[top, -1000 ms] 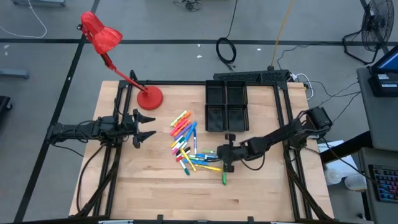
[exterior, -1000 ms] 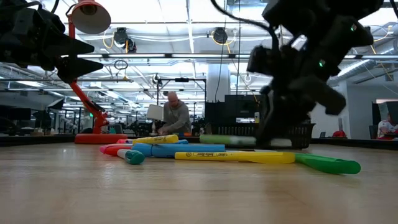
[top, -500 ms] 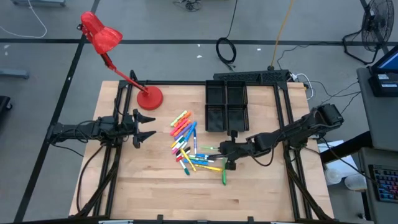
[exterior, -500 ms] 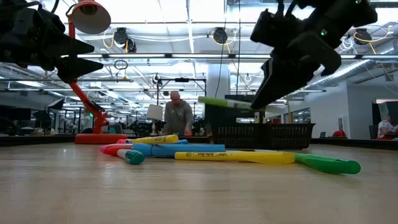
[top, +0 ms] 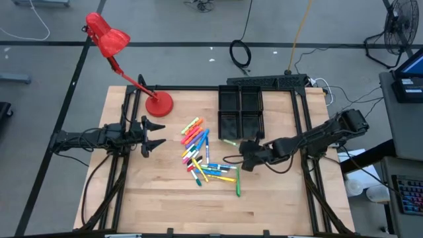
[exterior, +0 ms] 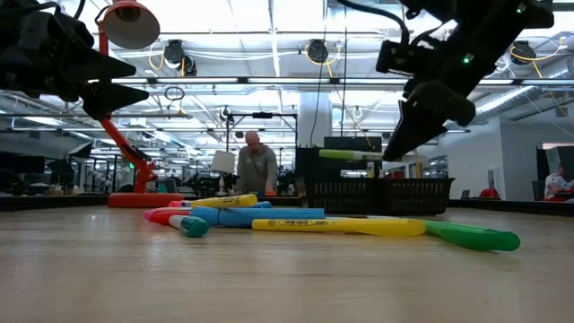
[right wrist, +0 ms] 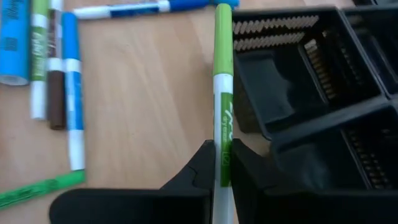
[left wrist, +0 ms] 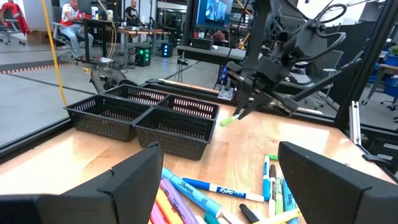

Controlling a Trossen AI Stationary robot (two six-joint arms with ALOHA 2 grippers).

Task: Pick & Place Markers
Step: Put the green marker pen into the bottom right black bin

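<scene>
From above, the right pincer (top: 242,147) has lifted one green marker (top: 229,141) off the pile (top: 201,155) and now holds it beside the tray (top: 240,112). Low view: it hangs above the tabletop (exterior: 269,269). Left pincer (top: 156,134) waits spread.

Roughly 20 markers (top: 201,153) in all, too overlapped for an exact count: 1 green marker (right wrist: 221,99) lifted off the desk (top: 165,205), the rest in 1 loose pile, plus 1 green one (top: 238,188) lying apart from it. 1 black tray (top: 240,112) with 4 compartments. 1 red lamp (top: 108,38). 2 arms, each with 1 gripper: left gripper (top: 156,134), right gripper (top: 242,150). At least 2 people seen beyond the desk in the low view.
</scene>
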